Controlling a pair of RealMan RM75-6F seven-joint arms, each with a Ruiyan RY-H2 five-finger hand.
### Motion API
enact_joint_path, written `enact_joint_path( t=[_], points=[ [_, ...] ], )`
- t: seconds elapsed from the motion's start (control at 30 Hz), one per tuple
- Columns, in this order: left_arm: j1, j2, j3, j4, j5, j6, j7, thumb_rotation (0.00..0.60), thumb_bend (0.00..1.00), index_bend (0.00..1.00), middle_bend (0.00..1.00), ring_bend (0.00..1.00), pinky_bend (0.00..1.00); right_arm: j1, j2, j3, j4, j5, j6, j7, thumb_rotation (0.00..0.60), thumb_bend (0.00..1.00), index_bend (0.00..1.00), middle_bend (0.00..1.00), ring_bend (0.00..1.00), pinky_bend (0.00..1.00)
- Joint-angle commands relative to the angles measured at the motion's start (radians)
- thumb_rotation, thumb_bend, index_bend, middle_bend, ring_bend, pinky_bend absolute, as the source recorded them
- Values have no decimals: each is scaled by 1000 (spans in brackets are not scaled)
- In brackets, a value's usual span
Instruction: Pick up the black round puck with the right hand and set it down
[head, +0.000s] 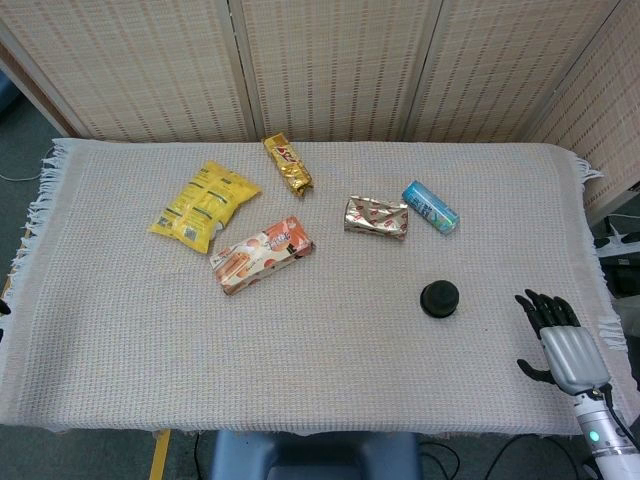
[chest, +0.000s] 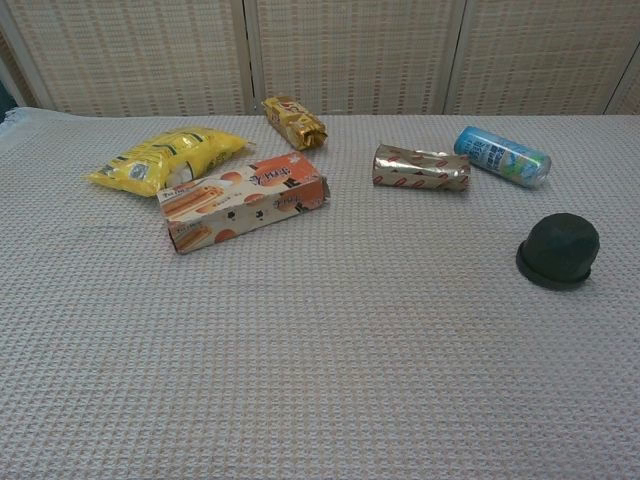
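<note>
No text could be read with any certainty. The yellow snack bag (chest: 165, 160), the orange box (chest: 245, 203), the gold wrapper (chest: 296, 122), the red-and-silver packet (chest: 421, 167) and the blue can (chest: 502, 156) all carried printing — lettering and small pictures — but every mark stayed too small and blurred in both views to make out a word, brand or number.

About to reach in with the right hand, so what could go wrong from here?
1. The black round puck is low and domed; fingers may slip off it.
2. The right hand, open near the table's edge, is absent from the chest view, so alignment is hard to judge.
3. Overshooting could knock the blue can behind it.
</note>
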Motion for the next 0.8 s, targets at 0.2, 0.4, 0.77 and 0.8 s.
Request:
enact_joint_path(
  t=[0.2,0.4,0.77,0.8],
  points=[
    [5,2,1,-1,5,9,-4,600,444,424,0,60,371,-2,-10,8,9,2,12,-4,600,151,0,0,0,0],
    [0,-3,-2,8,5,7,-8,600,443,424,0,60,371,2,-22,16,28,-11,21,11,600,151,0,0,0,0],
    [13,-34,-9,41,39,76,-12,600,442,420,0,60,371,43,-60,31,96,-32,-22,64,600,151,0,0,0,0],
    [13,-40,-11,47,42,84,-13,600,442,413,0,60,371,57,-58,35,96,-27,-46,78,600,151,0,0,0,0]
  ],
)
